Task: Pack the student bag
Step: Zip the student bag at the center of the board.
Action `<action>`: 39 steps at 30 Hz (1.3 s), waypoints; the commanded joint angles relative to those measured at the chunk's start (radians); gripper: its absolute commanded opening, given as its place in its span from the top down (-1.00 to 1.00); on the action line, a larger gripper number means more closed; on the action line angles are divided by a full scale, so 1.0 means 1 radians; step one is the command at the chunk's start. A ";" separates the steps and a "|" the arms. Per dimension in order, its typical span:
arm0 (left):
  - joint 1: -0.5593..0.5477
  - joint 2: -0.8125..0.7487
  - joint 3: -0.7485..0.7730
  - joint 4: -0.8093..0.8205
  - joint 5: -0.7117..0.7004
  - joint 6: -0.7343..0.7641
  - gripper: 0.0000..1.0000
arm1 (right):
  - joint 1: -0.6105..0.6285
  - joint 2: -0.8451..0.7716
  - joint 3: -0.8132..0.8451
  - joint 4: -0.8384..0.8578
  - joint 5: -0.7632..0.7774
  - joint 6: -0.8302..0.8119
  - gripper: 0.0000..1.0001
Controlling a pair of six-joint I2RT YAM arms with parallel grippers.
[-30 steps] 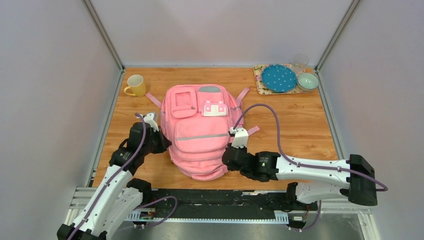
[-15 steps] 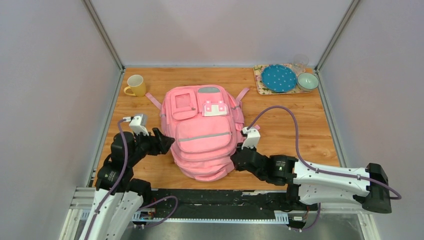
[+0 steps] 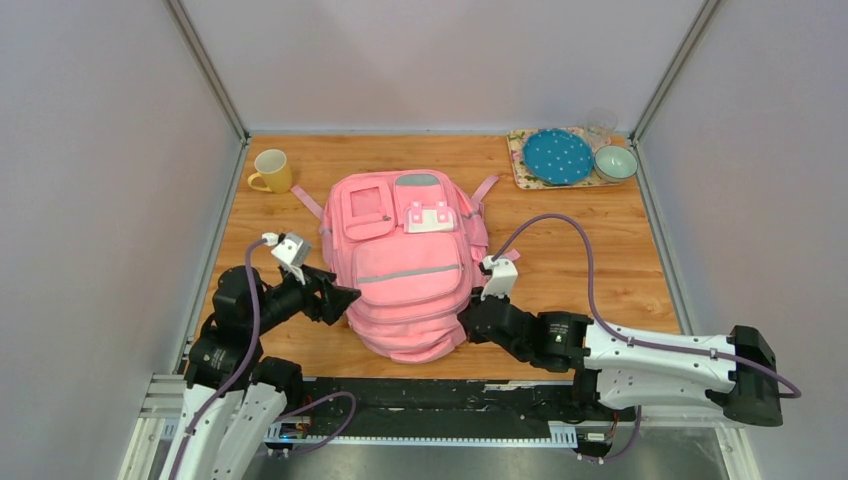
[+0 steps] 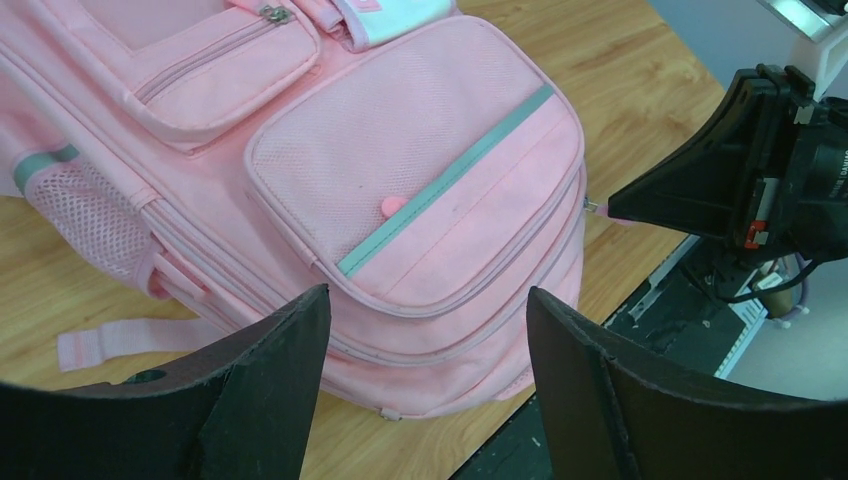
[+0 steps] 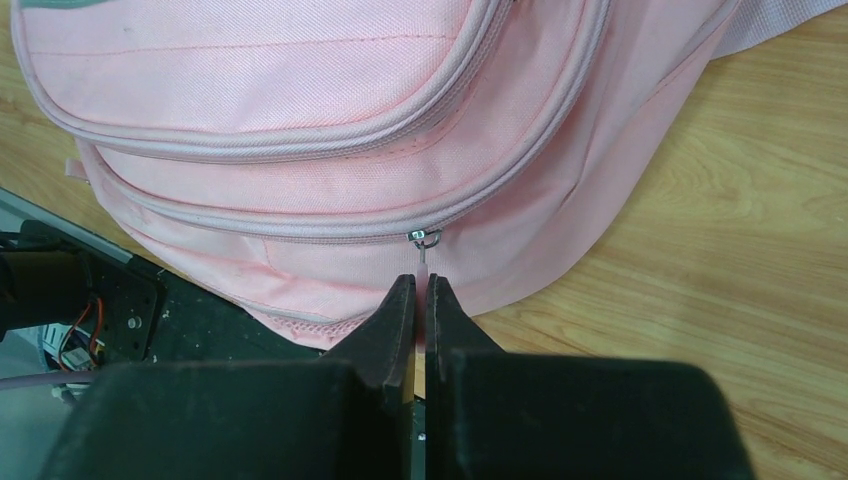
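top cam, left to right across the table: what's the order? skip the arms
yellow mug → student bag → blue plate → bowl

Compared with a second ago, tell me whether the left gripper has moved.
Yes. The left gripper drew back toward the near edge, farther from the yellow mug, and opened.

No word, brand, number or sign is legible in any view, not even on the pink student bag (image 3: 405,270) or its white-pink clasp patch (image 3: 432,218).
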 commanded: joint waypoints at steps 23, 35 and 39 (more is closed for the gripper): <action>-1.156 0.509 0.130 0.136 -1.083 0.267 -0.64 | 0.003 0.065 0.059 0.008 0.003 0.034 1.00; -1.282 0.683 -0.001 0.418 -1.335 0.471 -0.65 | 0.003 -0.063 0.003 0.026 -0.008 0.029 1.00; -1.280 0.695 -0.069 0.579 -1.361 0.516 -0.65 | 0.003 -0.082 -0.005 0.031 -0.009 0.023 1.00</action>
